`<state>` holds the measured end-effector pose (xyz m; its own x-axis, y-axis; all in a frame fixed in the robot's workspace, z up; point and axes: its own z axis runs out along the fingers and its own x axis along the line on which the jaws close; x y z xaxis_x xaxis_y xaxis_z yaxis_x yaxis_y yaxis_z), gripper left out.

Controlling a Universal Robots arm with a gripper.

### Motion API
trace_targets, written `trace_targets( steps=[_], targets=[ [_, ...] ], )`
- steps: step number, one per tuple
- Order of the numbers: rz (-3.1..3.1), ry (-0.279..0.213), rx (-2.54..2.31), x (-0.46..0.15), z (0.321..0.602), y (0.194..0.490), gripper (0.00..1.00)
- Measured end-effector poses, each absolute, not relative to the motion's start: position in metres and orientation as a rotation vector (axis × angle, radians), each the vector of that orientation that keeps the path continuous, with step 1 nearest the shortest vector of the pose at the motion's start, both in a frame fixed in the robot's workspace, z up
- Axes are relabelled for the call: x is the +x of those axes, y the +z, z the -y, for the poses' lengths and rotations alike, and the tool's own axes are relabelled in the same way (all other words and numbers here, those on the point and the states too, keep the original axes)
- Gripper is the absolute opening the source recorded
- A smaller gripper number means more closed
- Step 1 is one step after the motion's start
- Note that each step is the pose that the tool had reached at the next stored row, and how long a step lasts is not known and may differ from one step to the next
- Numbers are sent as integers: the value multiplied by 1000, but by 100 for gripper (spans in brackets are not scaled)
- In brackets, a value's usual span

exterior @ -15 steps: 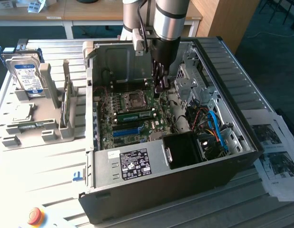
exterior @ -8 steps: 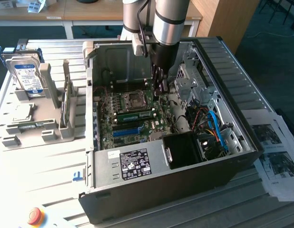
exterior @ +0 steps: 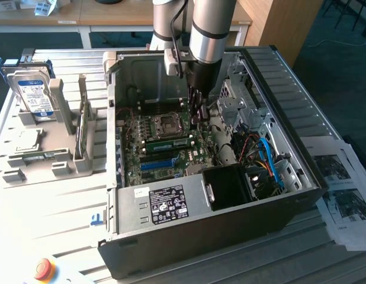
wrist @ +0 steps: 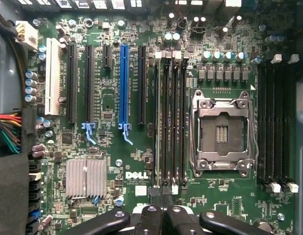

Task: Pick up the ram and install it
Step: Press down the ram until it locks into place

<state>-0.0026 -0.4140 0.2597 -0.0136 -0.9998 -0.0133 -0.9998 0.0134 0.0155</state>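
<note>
The ram (exterior: 169, 144) is a long green stick standing on edge in a black slot of the motherboard (exterior: 141, 165), just in front of the processor socket (exterior: 169, 123). In the wrist view the ram (wrist: 158, 117) shows edge-on as a thin pale line in the slot farthest from the empty socket (wrist: 221, 131). My gripper (exterior: 198, 117) hangs just above the board at the ram's end on the exterior view's right. Its black fingers (wrist: 148, 218) are shut together over the end of that slot, and my gripper (wrist: 160, 197) has nothing visible between them.
The open computer case (exterior: 278, 77) walls in the board, with a drive cage and blue cables (exterior: 269, 157) on the exterior view's right. A grey tray (exterior: 64, 160) on the left holds a hard drive (exterior: 34, 94) and a silver chip (exterior: 27, 140). Papers (exterior: 343, 189) lie right.
</note>
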Motion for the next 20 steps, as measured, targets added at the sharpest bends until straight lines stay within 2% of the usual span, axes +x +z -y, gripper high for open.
trace_targets(
  steps=[9, 20],
  targets=[
    [2235, -33, 2205, -3, 414, 248, 10],
    [2235, -33, 2205, -3, 414, 248, 10]
  ],
)
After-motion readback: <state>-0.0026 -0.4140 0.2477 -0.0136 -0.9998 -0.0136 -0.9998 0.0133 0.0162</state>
